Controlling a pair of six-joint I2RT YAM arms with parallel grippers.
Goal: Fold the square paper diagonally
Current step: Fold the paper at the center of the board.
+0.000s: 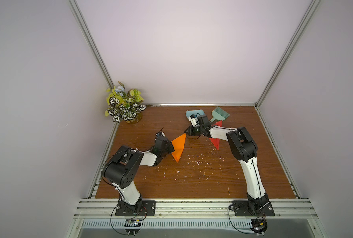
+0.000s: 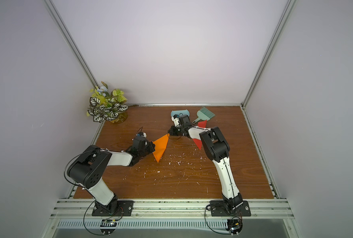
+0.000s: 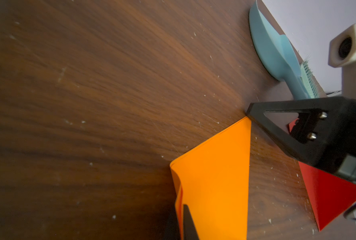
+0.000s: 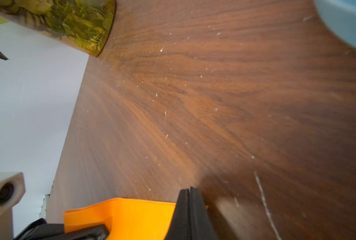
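The orange square paper (image 1: 178, 147) (image 2: 161, 147) is folded into a triangle, standing slightly off the wooden table in both top views. My left gripper (image 1: 172, 147) (image 3: 184, 207) is shut on the paper's layered left edge; one black finger (image 3: 188, 222) shows against the sheet (image 3: 214, 176). My right gripper (image 1: 185, 133) (image 4: 190, 190) is shut on the triangle's far tip, and the orange paper (image 4: 135, 216) spreads away from its closed jaws. In the left wrist view the right gripper's tip (image 3: 249, 111) meets that corner.
A red folded paper (image 1: 215, 142) (image 3: 328, 193) lies partly under the right arm. A blue dustpan (image 1: 192, 113) and a green brush (image 1: 220, 114) sit at the back. A potted plant (image 1: 125, 105) fills the back left corner. White scraps (image 1: 194, 161) litter the middle.
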